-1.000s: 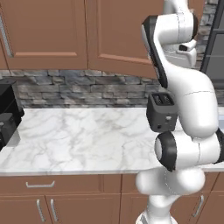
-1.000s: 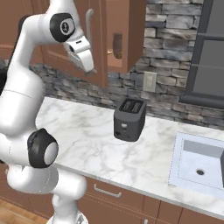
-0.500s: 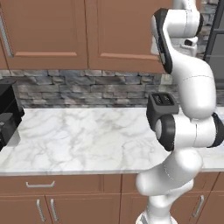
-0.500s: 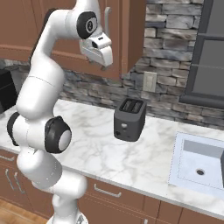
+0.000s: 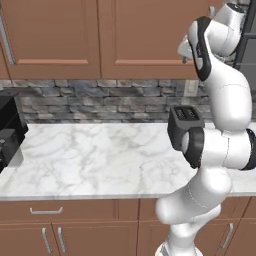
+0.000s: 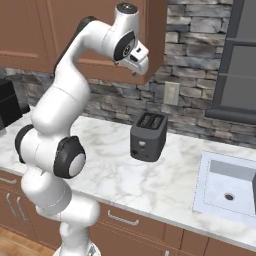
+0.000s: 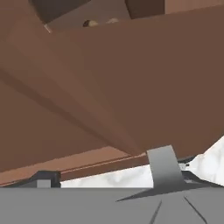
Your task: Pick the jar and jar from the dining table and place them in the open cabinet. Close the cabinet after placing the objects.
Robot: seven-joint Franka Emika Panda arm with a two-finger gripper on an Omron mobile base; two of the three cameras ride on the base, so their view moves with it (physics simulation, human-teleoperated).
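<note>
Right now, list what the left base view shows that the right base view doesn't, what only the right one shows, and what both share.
Left base view alone: the closed wooden wall cupboard doors seen head-on. Right base view alone: a white sink basin set into the counter. Both share the black toaster, the white marble counter, the stone backsplash and the white arm raised to the cupboard, its pincer near the door's lower edge.

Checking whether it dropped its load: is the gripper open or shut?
Open. The gripper, raised by the cabinet, has nothing between its jaws.
</note>
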